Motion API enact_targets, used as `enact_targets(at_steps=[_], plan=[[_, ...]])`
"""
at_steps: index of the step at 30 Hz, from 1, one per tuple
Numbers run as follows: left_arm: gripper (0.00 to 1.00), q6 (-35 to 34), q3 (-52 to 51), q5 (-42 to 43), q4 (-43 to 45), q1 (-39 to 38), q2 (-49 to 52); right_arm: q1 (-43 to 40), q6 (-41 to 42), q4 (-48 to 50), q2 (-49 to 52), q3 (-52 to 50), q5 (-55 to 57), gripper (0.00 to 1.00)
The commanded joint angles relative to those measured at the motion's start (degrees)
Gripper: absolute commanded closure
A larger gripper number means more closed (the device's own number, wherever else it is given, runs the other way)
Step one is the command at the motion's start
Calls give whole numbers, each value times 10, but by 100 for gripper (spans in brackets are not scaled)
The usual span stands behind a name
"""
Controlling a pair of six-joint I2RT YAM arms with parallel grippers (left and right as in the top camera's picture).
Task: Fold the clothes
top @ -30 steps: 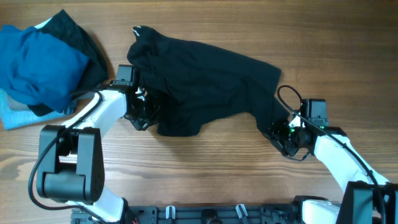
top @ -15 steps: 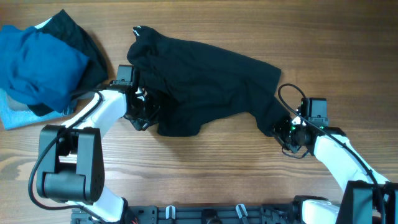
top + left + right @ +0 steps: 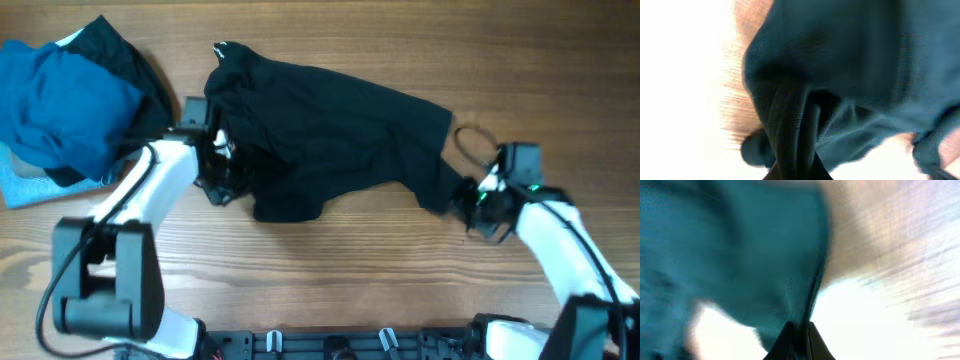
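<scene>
The black garment (image 3: 330,125) lies crumpled across the middle of the wooden table. My left gripper (image 3: 222,178) is shut on a bunched fold at its left edge; in the left wrist view the fabric (image 3: 840,75) covers the middle and right of the frame and a thick roll of it runs between the jaws (image 3: 796,170). My right gripper (image 3: 468,205) is shut on the garment's lower right corner; in the right wrist view a thin edge of cloth (image 3: 765,270) is pinched between the closed jaws (image 3: 799,341). No logo or lettering shows.
A pile of blue and black clothes (image 3: 70,105) lies at the table's far left, with a light blue cloth (image 3: 25,185) beneath it. Bare wood (image 3: 350,270) shows in front of the garment and behind it.
Both arms have shifted: the right gripper moved right and slightly up, pulling the garment's right corner with it. The left gripper rose a little with its fold. Both wrist views are motion-blurred.
</scene>
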Motion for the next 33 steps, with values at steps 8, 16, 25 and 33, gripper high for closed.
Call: enact_targets(at_steps=[8,16,25,33], plan=[[96,95,241,-73,-89,85,-104,-32,-154,-209,-48,337,159,96],[96,93,346,66,-113,195,-156,-110,-178,-266,-51,516,151,96],[96,94,360,142,-47,250,-252,-132,-188,-272,-57,671,151,96],[96,94,360,105,0,212,-153,-131,-204,-242,25,671,99,96]])
